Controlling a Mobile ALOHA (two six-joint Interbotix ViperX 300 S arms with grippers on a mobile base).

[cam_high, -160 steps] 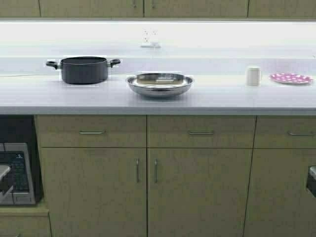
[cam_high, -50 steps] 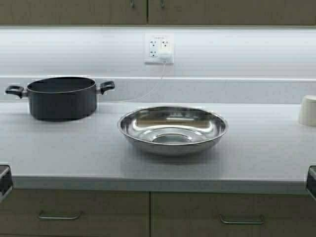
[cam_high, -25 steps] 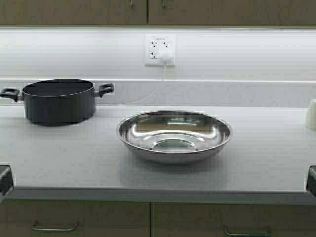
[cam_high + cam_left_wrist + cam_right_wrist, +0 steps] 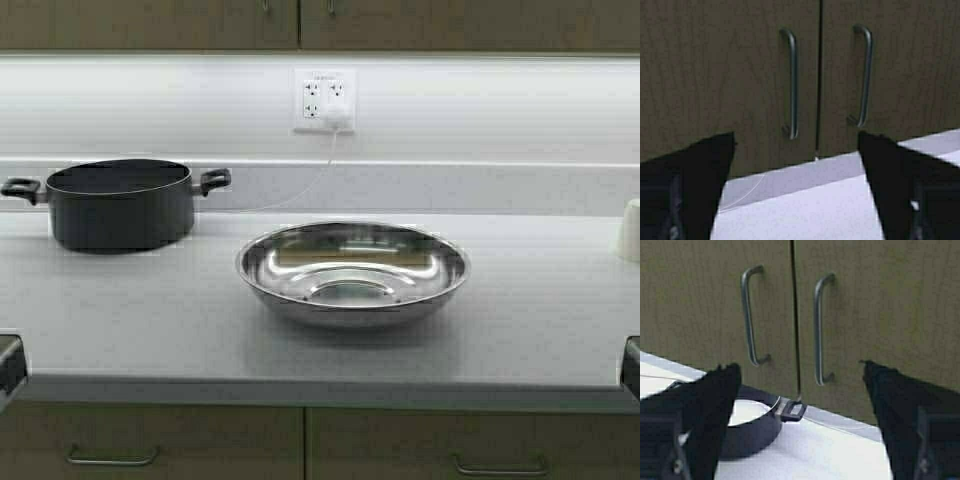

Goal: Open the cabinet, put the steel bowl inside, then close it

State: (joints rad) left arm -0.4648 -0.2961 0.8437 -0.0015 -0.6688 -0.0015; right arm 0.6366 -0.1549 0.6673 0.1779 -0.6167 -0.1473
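Flanking steel bowl [image 4: 352,272], black pot [image 4: 120,203], possibly cup [image 4: 630,230]

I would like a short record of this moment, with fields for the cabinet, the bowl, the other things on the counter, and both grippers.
cabinet: on the wall above the counter, both doors shut
steel bowl: upright on the counter, empty, untouched
black pot: to the left of the bowl, apart from it
white cup: at the counter's right edge of view
left gripper: open, facing the cabinet handles
right gripper: open, facing the cabinet handles
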